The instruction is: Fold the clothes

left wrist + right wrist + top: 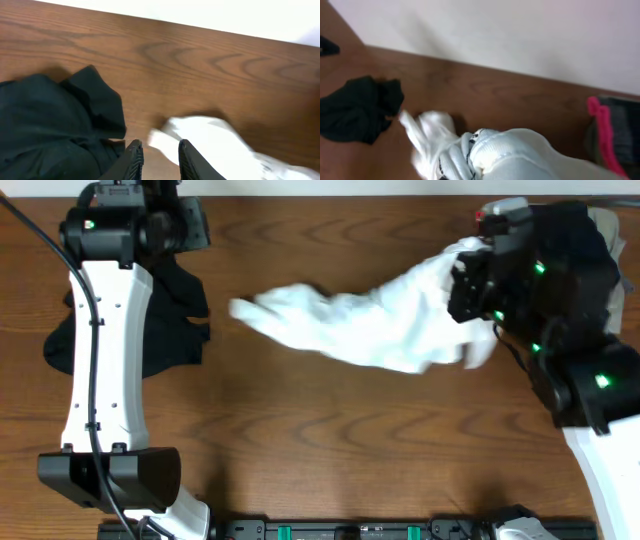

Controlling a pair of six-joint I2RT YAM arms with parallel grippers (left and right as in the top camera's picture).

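Left pincer [160,162]: jaws apart, nothing between them, high over the counter [300,440] at the far left end. Right below and just left of it is the black garment [185,330], crumpled, partly under the left arm. Not folded.

Centre: white garment [370,325], strung out in a long wrinkled band from mid-counter up to the right pincer [470,275]. Its left tail lies near the black garment but apart from it and shows just beyond the left pincer's fingertips [134,159].

Right pincer: fingers hidden by cloth in its wrist view. The white fabric bunches straight into it and trails away from it, so I read it as clamped on the garment's right end.

Far right: a pink-and-grey cloth [600,120] at the counter edge, detail unclear.

Handling, my read: light, limp knit with no stiffness, so it'll sag and rope up if held at one point. It needs two grips to spread. Best hold for the left pincer is that free left tail, pinching a hem or corner rather than a mid-panel fold, so the fabric can be pulled flat.
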